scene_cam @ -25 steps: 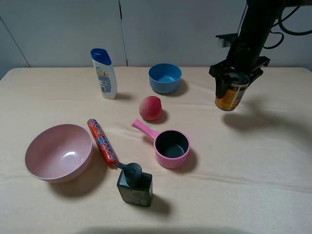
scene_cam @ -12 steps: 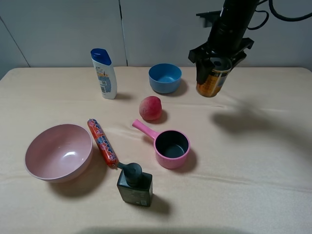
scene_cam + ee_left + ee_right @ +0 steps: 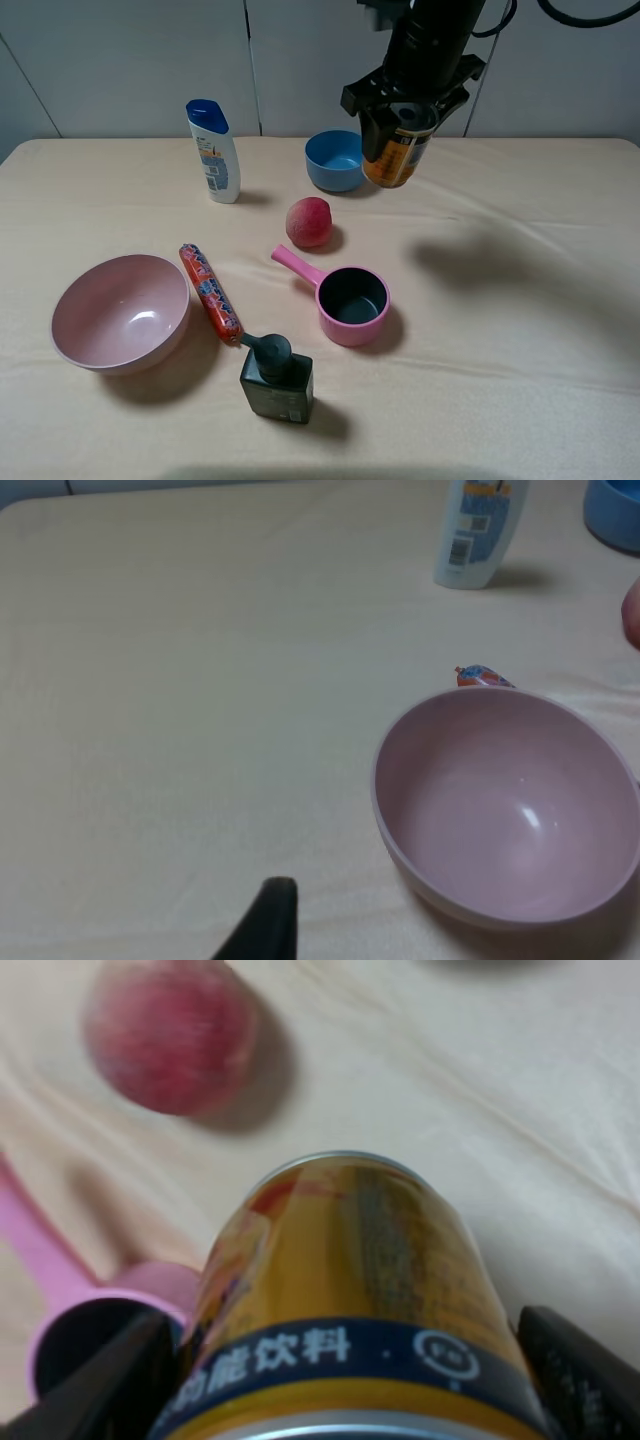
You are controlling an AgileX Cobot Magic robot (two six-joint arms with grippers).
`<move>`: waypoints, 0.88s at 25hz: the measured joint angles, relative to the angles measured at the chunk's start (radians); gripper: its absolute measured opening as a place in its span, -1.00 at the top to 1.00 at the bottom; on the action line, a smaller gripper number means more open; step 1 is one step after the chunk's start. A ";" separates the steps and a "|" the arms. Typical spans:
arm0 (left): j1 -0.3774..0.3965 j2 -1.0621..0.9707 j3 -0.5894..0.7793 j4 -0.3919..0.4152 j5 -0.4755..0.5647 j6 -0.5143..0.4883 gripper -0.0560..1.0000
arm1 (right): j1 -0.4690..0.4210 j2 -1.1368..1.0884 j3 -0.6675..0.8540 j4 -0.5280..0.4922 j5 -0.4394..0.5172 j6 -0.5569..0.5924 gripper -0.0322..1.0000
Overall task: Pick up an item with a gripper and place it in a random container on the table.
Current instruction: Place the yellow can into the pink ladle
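Note:
My right gripper (image 3: 402,128) is shut on the yellow-orange tin can (image 3: 396,155) and holds it in the air beside the blue bowl, above the far middle of the table (image 3: 520,300). The can (image 3: 350,1300) fills the right wrist view between the two black fingers (image 3: 575,1375). The pink saucepan (image 3: 351,304) with dark inside and long handle stands at the table's middle, in front of the can; its rim shows in the right wrist view (image 3: 90,1330). Only one black fingertip (image 3: 262,922) of my left gripper shows, high over the cloth near the large pink bowl.
A blue bowl (image 3: 338,159) and a white shampoo bottle (image 3: 213,151) stand at the back. A red peach (image 3: 309,221) lies behind the saucepan. A large pink bowl (image 3: 120,311), a red sausage (image 3: 210,292) and a dark pump bottle (image 3: 274,379) sit front left.
My right gripper has carried the can to the left and a little higher up, from the right side of the table to beside the blue bowl. The rest has not moved.

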 joint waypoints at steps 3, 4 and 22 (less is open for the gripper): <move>0.000 0.000 0.000 0.000 0.000 0.000 -0.99 | 0.028 -0.023 0.003 -0.005 0.002 0.016 -0.04; 0.000 0.000 0.000 0.000 0.000 0.000 -0.99 | 0.039 -0.028 0.003 -0.006 0.004 0.016 -0.04; 0.000 0.000 0.000 0.000 0.000 0.000 -0.99 | 0.190 -0.042 0.057 0.011 0.004 0.110 -0.04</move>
